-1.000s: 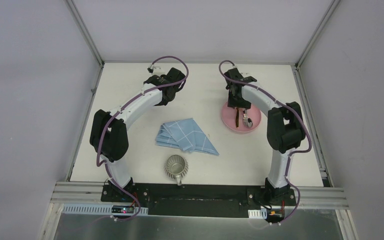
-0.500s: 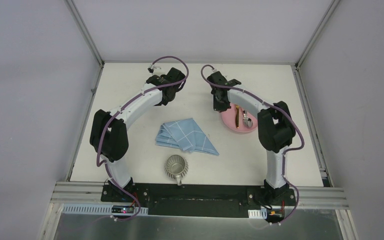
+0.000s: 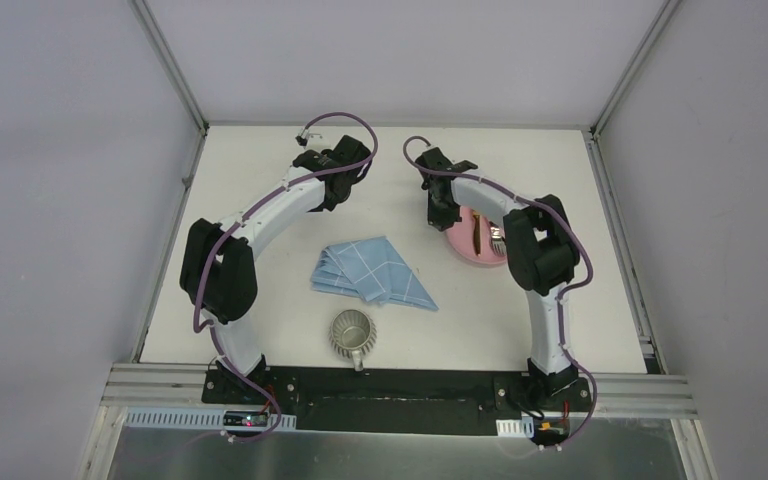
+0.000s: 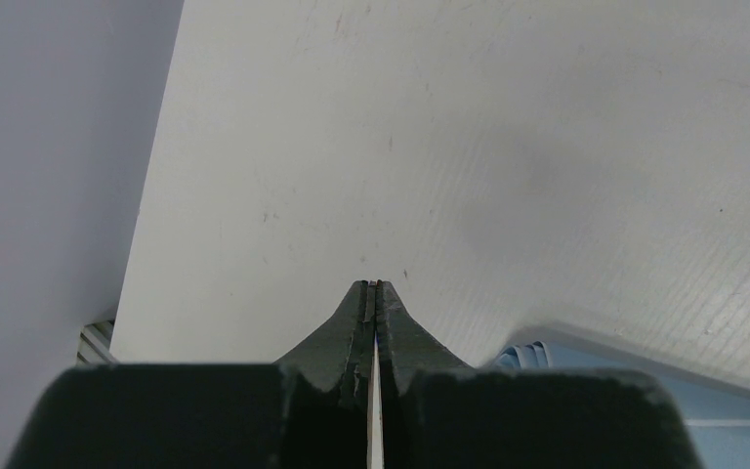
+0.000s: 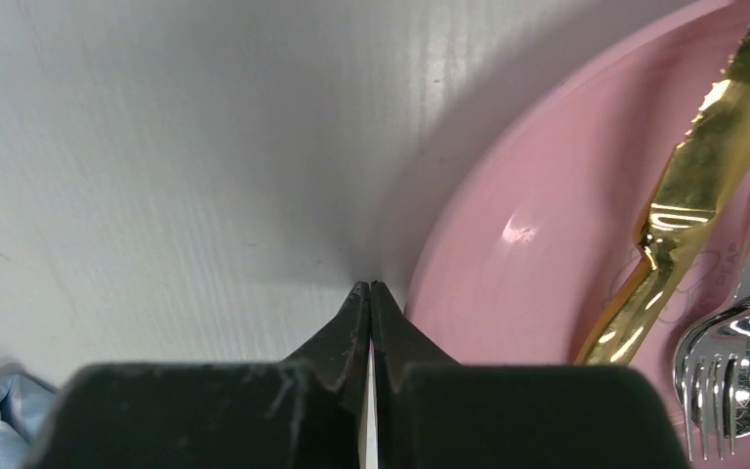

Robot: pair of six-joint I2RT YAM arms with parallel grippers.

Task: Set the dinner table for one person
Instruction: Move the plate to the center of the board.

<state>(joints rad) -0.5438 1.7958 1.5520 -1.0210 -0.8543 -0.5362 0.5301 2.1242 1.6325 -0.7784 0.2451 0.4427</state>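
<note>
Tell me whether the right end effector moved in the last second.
Yes. The right end effector shifted left, from above the pink plate to beside its left rim.

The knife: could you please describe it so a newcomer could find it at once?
On the right half of the table sits a pink plate. The knife lies in it beside a silver fork. It alone is gold, with a serrated edge.

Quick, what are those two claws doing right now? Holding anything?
Left gripper: closed, holding nothing.
Right gripper: closed, holding nothing, tips by the edge of the pink plate.
</note>
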